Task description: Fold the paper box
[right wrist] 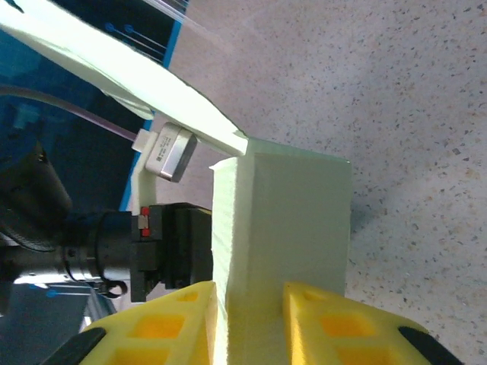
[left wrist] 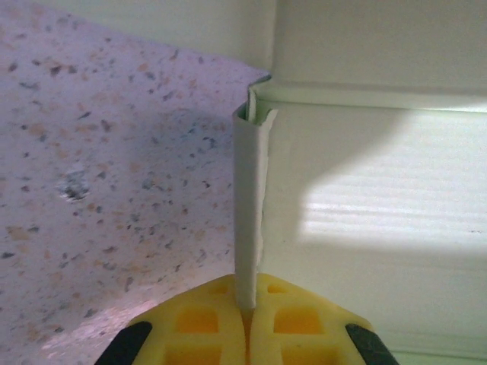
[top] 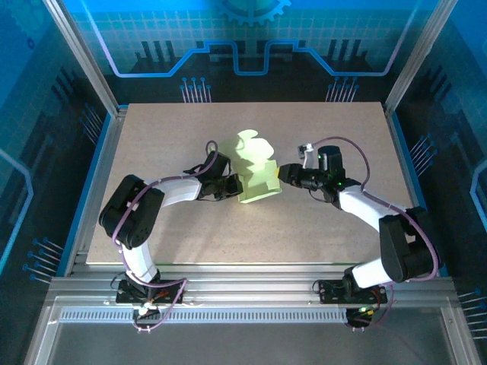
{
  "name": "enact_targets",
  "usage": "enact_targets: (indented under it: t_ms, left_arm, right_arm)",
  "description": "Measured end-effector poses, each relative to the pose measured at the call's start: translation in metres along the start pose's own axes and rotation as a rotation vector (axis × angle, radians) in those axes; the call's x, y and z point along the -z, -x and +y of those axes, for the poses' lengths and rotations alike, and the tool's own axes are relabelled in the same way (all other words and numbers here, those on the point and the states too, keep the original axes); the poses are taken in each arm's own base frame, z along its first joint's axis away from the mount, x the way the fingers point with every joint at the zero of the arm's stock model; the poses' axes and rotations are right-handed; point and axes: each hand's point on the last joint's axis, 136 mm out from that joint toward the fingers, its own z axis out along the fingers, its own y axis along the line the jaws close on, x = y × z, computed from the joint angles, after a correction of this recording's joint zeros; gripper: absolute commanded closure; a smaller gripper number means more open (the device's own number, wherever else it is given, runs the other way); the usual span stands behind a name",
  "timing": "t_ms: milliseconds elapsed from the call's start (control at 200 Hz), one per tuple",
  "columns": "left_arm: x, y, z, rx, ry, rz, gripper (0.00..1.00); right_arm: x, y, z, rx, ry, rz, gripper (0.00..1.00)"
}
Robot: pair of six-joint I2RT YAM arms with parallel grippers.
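Observation:
The paper box (top: 255, 171) is pale lime-green card, half formed, standing in the middle of the table with loose flaps raised at its far end. My left gripper (top: 234, 186) meets its left side. In the left wrist view this gripper (left wrist: 248, 304) is shut on a thin doubled edge of card (left wrist: 249, 205), beside a wall of the paper box (left wrist: 380, 198). My right gripper (top: 283, 173) comes in from the right. Its yellow fingers (right wrist: 249, 304) are part open at the paper box's (right wrist: 289, 220) right end. A long flap (right wrist: 99, 61) sticks out to the upper left.
The speckled tabletop (top: 190, 228) stretches out on every side of the box. Aluminium rails (top: 228, 285) run along the near edge, and blue walls enclose the other sides. The left arm's black wrist (right wrist: 152, 251) sits just behind the box in the right wrist view.

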Motion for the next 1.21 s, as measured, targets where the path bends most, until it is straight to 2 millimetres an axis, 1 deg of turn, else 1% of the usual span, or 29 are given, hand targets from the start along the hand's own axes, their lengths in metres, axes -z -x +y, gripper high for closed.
enact_targets:
  t_ms: [180, 375, 475, 520, 645, 790, 891, 1011, 1076, 1151, 1206]
  left_arm:
    - [0.001, -0.001, 0.002, 0.0, 0.029, 0.002, 1.0]
    - [0.003, -0.003, 0.005, 0.004, 0.069, 0.015, 1.0]
    - [0.006, -0.003, 0.008, 0.002, 0.106, 0.023, 1.0]
    - [0.007, -0.003, 0.01, -0.003, 0.124, 0.029, 1.0]
    - [0.012, -0.005, 0.013, -0.015, 0.173, 0.048, 1.0]
    - [0.014, -0.01, 0.011, -0.036, 0.204, 0.073, 1.0]
    - [0.014, -0.013, 0.011, -0.04, 0.213, 0.088, 1.0]
    - [0.014, -0.013, 0.013, -0.039, 0.225, 0.09, 1.0]
    - [0.014, -0.013, 0.014, -0.038, 0.235, 0.092, 1.0]
    - [0.014, -0.012, 0.017, -0.037, 0.251, 0.092, 1.0]
    - [0.014, -0.012, 0.019, -0.037, 0.262, 0.093, 1.0]
  right_arm:
    - [-0.009, -0.006, -0.003, 0.082, -0.129, 0.038, 0.7]
    - [-0.023, -0.013, -0.017, 0.173, -0.298, 0.099, 0.71]
    - [-0.031, -0.017, -0.031, 0.208, -0.394, 0.131, 0.71]
    - [-0.034, -0.021, -0.04, 0.216, -0.438, 0.15, 0.72]
    - [-0.039, -0.04, -0.066, 0.215, -0.539, 0.219, 0.74]
    - [-0.042, -0.06, -0.09, 0.213, -0.628, 0.288, 0.75]
    - [-0.044, -0.068, -0.095, 0.221, -0.656, 0.316, 0.74]
    - [-0.044, -0.066, -0.091, 0.239, -0.673, 0.319, 0.74]
    - [-0.043, -0.063, -0.087, 0.246, -0.679, 0.318, 0.71]
    - [-0.043, -0.061, -0.084, 0.249, -0.679, 0.314, 0.58]
    - [-0.04, -0.06, -0.082, 0.246, -0.682, 0.31, 0.52]
